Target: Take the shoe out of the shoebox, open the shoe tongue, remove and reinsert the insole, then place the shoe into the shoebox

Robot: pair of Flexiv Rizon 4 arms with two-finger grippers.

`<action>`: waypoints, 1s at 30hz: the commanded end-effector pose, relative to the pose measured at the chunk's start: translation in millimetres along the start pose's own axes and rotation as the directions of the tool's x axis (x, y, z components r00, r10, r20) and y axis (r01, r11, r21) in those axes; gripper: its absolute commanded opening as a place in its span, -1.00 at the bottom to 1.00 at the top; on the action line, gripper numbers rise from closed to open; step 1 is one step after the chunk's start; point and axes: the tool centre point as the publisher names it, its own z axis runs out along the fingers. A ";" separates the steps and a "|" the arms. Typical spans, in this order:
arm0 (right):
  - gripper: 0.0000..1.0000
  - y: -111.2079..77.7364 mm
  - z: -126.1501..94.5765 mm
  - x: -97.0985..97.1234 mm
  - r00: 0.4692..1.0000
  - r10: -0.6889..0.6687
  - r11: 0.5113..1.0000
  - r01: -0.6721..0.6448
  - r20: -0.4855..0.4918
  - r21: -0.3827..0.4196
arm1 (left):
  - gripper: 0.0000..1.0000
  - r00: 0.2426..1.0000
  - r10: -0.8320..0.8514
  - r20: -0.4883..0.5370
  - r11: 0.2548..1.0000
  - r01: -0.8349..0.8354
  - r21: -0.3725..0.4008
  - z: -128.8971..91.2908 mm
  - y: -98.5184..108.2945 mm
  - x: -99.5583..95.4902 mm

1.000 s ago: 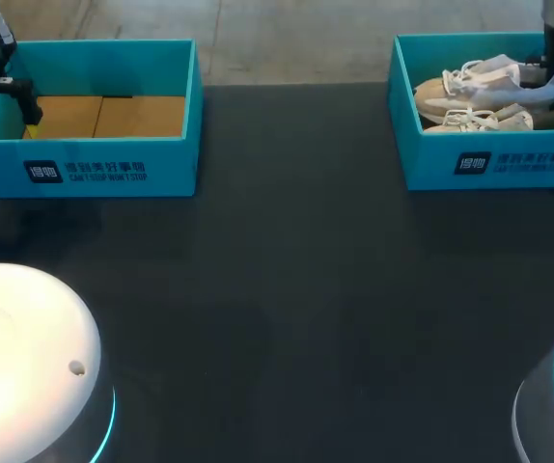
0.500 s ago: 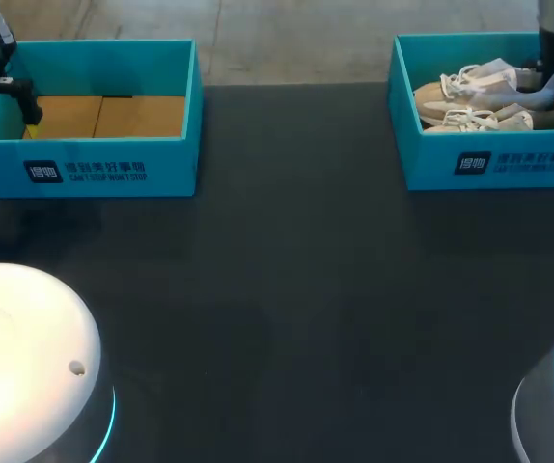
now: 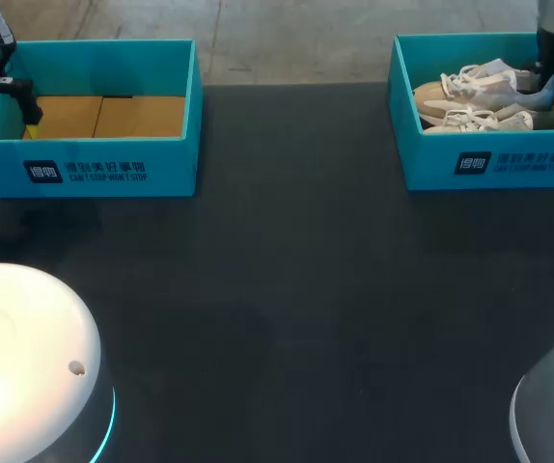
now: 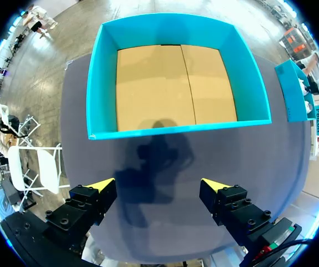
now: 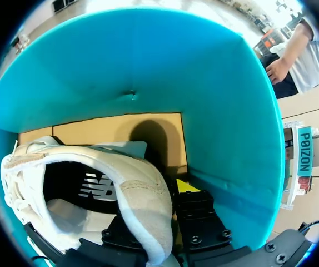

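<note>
heel pinched, shoe set to come out of the shoebox

head view: the shoe (image 3: 472,83) lies on its side inside the shoebox (image 3: 494,162), toward the shoebox's far wall. a second shoe (image 3: 480,120) lies just beside it, toward the near wall. the right end effector (image 3: 550,79) is down inside the shoebox at the shoe's heel end, and its fingers cannot be made out from here. an empty shoebox (image 3: 94,154) stands well apart from the shoebox, across the counter (image 3: 287,289).

left wrist view: the left end effector (image 4: 158,186) is spread wide and holds nothing. it hangs over bare counter, far from the shoebox, which shows only as a sliver off to one side.

right wrist view: the shoe's heel wall stands between the two fingers. one yellow tip is outside it and the other finger is mostly covered by the heel, so the right end effector looks closed narrow on the heel.

the shoe should be light, with a soft upper and a padded collar that gives under a pinch. the stiffer heel wall is the sound place to hold. the toe will likely droop, and the loose laces could catch on the second shoe or the shoebox wall.

the tongue and the toe are hidden here; the inside of the shoe is dark.
</note>
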 end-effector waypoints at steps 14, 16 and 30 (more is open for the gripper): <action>-0.21 0.7 -15.1 -1.9 1.000 0.007 1.000 -0.007 0.006 -0.009 | 1.00 1.000 0.000 0.002 1.000 0.000 0.001 -0.5 1.3 0.3; -0.19 0.0 -19.4 -2.0 1.000 0.009 1.000 -0.009 0.005 -0.014 | 1.00 1.000 0.000 0.002 1.000 0.000 0.001 -0.5 1.3 0.3; 0.40 -6.2 -40.0 2.2 1.000 0.010 0.999 -0.010 -0.004 -0.033 | 1.00 1.000 0.000 0.002 1.000 0.000 0.001 -0.5 1.3 0.3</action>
